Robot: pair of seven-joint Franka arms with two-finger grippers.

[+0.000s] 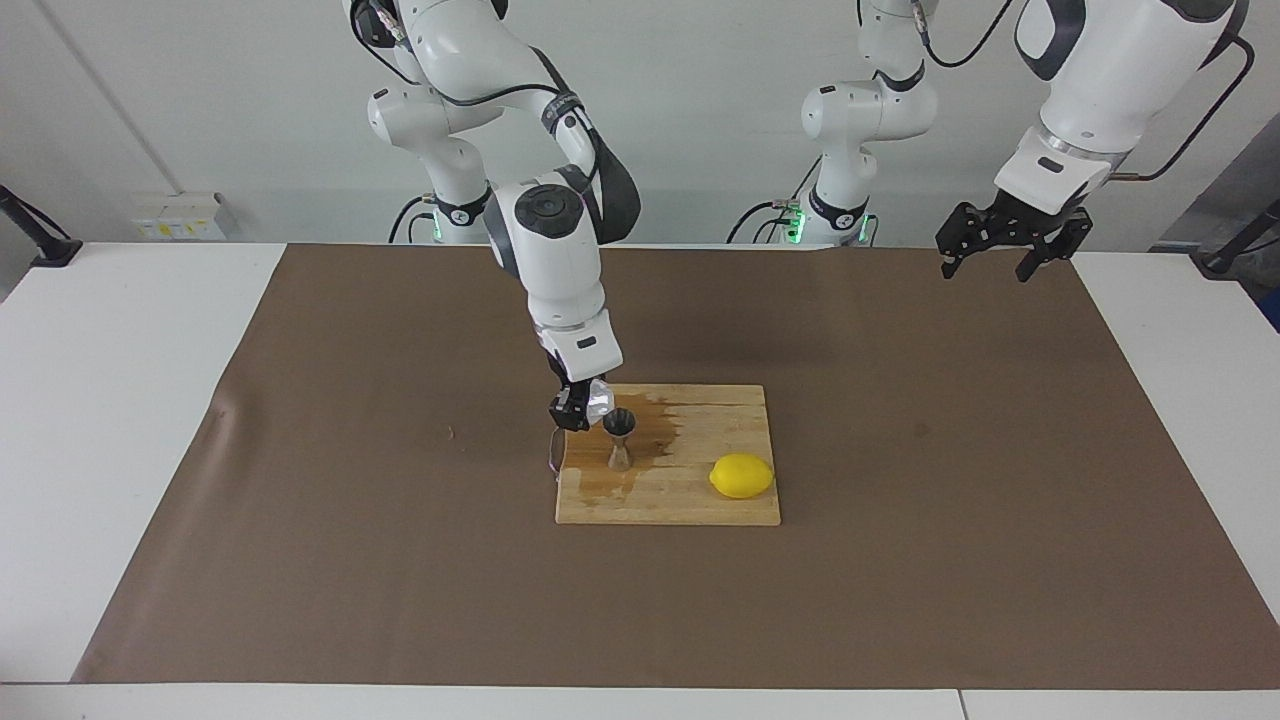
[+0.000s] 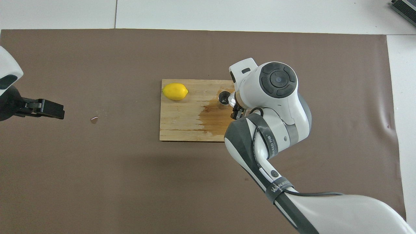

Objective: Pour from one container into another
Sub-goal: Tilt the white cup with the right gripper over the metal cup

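Over the wooden cutting board (image 1: 690, 500), the textured glass cup (image 1: 599, 400) is held tipped, pinched by the right gripper (image 1: 578, 408), its lip just above the steel jigger (image 1: 620, 440) standing on the board's wet stain. The jigger's mouth is narrow, so liquid may be spilled past it, or the jigger knocked over. The left gripper (image 1: 1000, 250), jaws spread, waits well apart from the board.

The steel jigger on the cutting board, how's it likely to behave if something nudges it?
The steel jigger probably tips easily: it stands upright, tall for its small foot, with a narrow waist. The cutting board looks wet around it, so it might slide instead. Being shiny metal, it is likely stiff and unlikely to break if it falls.
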